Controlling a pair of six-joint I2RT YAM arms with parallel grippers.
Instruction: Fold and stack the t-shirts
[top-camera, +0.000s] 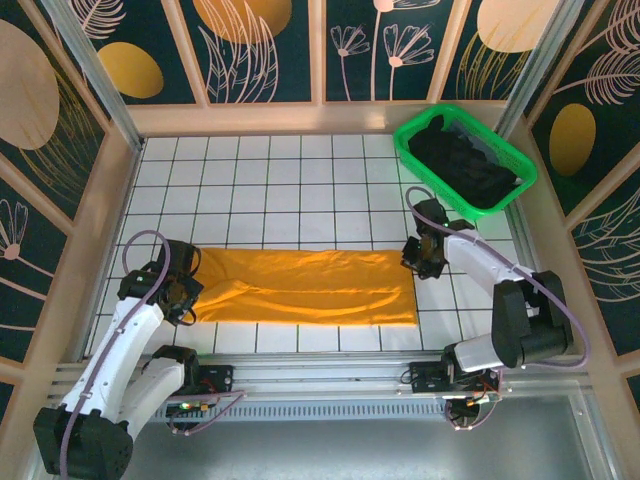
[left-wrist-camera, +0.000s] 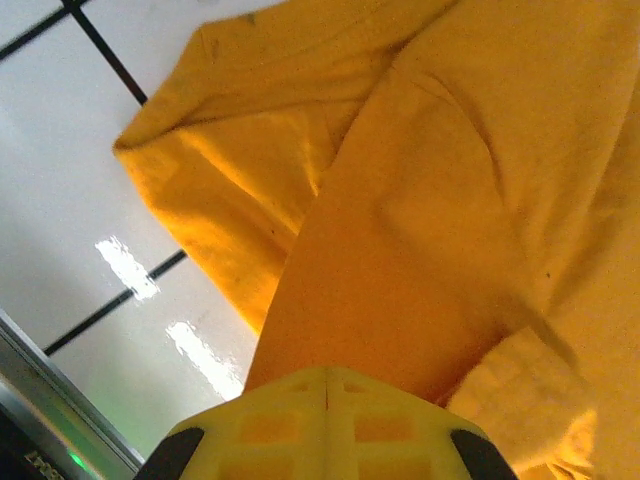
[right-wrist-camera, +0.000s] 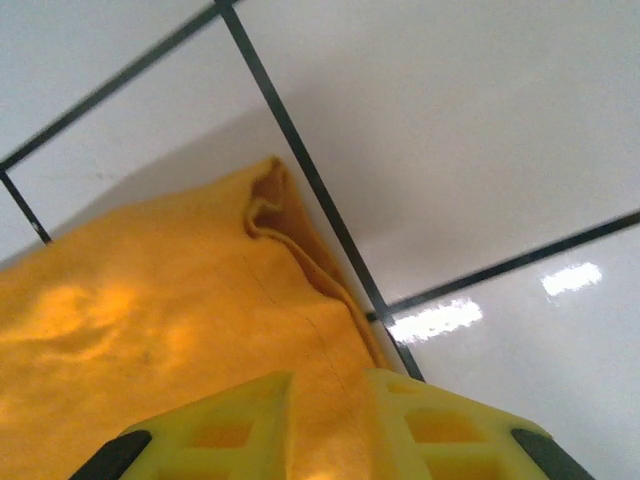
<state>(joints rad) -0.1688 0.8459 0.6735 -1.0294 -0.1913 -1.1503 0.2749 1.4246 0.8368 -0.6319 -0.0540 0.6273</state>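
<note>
Dark panels printed with pale flowers (top-camera: 250, 50) are walling in a white tiled table (top-camera: 280, 180) crossed by black grid lines.

The left pincer (top-camera: 183, 290) is raised above the table at the left end of the orange-yellow t-shirt (top-camera: 300, 287). In its wrist view the yellow fingers (left-wrist-camera: 327, 378) are meeting with no gap, and the cloth (left-wrist-camera: 450, 200) is running right up into them, so it appears to be pinching that end. A sleeve is lying folded inward just beyond the tips.

The right pincer (top-camera: 418, 255) is working at the opposite end. In its wrist view the fingers (right-wrist-camera: 330, 388) are standing narrowly apart with orange cloth (right-wrist-camera: 150, 320) filling the space between them, open over the shirt close to its corner.

Between the two, the shirt is lying as a long flat band across the near-middle of the table, its sides already turned in lengthwise. Far to the right, a green basket (top-camera: 430, 116) is holding the black t-shirts (top-camera: 465, 160), well apart from the band.

The step in hand looks like the crosswise fold of the first shirt. The next move is probably calling for one end to be lifted and carried over onto the other, with both corners held level so that the band is not twisting or dragging its lower layer along.
</note>
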